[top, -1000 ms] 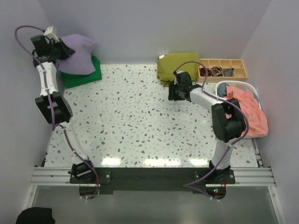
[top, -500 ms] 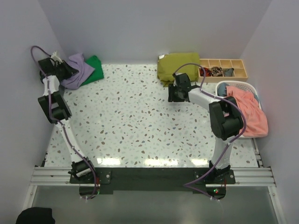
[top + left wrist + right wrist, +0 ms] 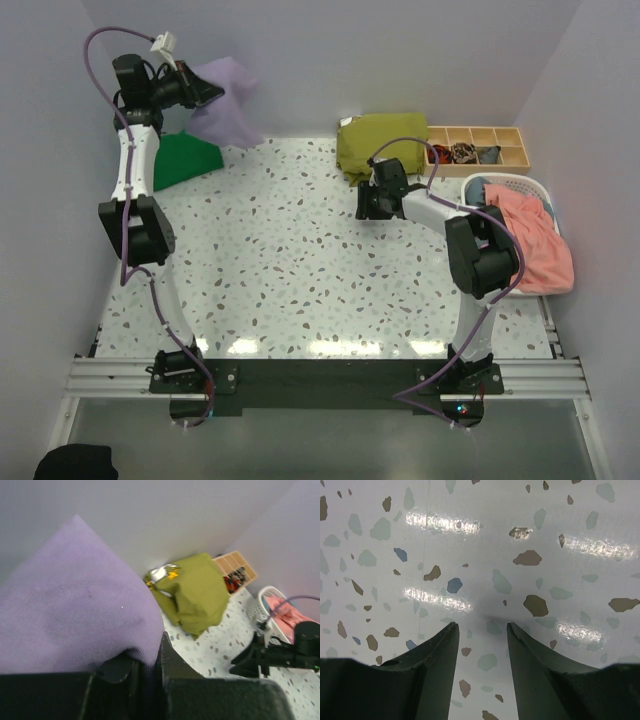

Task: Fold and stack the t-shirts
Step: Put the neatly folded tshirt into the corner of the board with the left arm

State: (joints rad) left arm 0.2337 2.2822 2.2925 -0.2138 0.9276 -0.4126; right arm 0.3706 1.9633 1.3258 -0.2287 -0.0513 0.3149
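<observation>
Lavender t-shirt (image 3: 225,105) hangs bunched in mid-air at the far-left corner, clamped in the left pincer (image 3: 200,92). Bright green t-shirt (image 3: 180,160) lies lower down on the terrazzo surface (image 3: 280,260), by the left wall. Right pincer (image 3: 481,627) sits low over bare surface toward the back, fingers parted, gripping nothing. Just behind it, an olive folded garment (image 3: 380,145) w/ a label rests against the back wall. A wooden divider tray (image 3: 480,148) and a white basket (image 3: 510,179) w/ pink cloth (image 3: 535,245) sit at far right.

Terrazzo table (image 3: 300,260) with green t-shirt (image 3: 180,160), olive cloth (image 3: 380,145)
</observation>
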